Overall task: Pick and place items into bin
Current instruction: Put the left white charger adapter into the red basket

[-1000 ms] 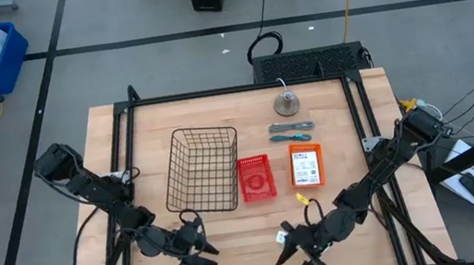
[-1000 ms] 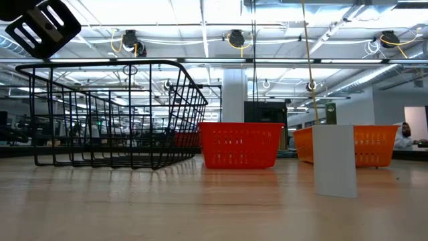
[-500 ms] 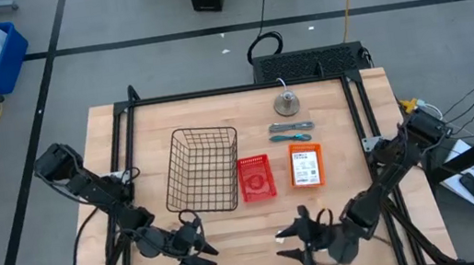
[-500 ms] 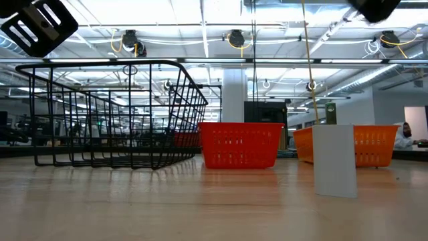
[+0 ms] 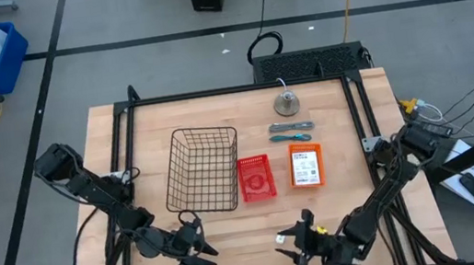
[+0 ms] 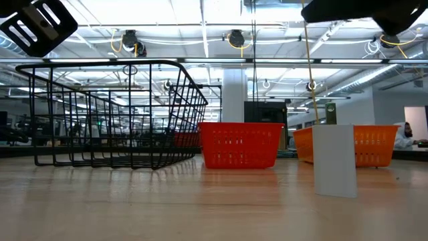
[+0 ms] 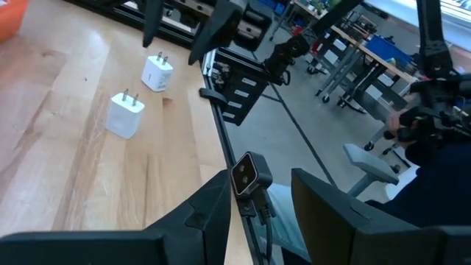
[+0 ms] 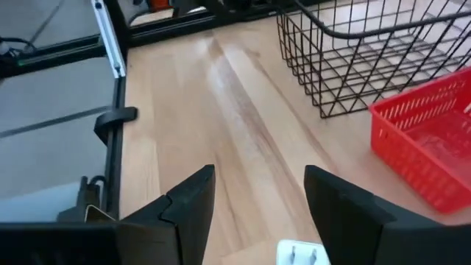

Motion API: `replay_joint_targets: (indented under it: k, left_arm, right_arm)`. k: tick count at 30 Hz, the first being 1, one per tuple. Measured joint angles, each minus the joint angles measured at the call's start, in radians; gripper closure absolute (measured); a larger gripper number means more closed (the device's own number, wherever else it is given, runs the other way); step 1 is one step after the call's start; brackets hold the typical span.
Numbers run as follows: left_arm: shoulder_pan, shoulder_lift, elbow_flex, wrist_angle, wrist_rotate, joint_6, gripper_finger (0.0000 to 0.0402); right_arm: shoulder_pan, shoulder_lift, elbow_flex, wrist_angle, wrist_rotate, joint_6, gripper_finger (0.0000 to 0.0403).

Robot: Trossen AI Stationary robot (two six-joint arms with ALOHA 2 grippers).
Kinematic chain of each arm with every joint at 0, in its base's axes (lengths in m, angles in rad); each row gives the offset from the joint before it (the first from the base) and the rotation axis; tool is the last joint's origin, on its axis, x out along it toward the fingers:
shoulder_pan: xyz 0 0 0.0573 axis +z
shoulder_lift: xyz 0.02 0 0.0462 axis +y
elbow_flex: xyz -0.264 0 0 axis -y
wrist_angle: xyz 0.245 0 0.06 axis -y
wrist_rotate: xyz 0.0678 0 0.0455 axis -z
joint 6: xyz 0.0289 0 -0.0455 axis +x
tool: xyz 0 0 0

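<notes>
High view: wire basket (image 5: 202,169) sits left of centre on the table (image 5: 346,182); right gripper (image 5: 298,247) hovers at the near edge, jaws apart, beside a white block (image 5: 281,237). Two slim tools (image 5: 290,131) lie well behind. Left gripper (image 5: 190,250) waits near the front, jaws apart.

Low view: basket empty; nothing binned yet.

Left wrist view: two white blocks (image 7: 124,115), pronged plug adapters.

Right wrist view: fingers (image 8: 188,206) spread, one block (image 8: 302,254) between. Likely light, rigid, smooth; grip the flat sides, not the prongs.
</notes>
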Motion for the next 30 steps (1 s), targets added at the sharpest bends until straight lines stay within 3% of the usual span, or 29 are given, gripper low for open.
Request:
replay_joint_targets:
  k: [10,18,30]
  left_arm:
    - [-0.006,0.0,0.0,0.0,0.0,0.0,0.0254]
    - [-0.019,0.0,0.0,0.002,-0.017,0.0,0.0254]
    - [-0.019,0.0,0.0,0.002,-0.026,0.002,0.0254]
  right_arm:
    - [0.014,0.096,0.108,-0.159,0.001,0.085,0.0241]
    - [0.035,0.107,0.108,-0.379,-0.001,0.322,0.0241]
    - [0.004,0.18,0.108,-0.38,-0.118,0.358,0.0241]
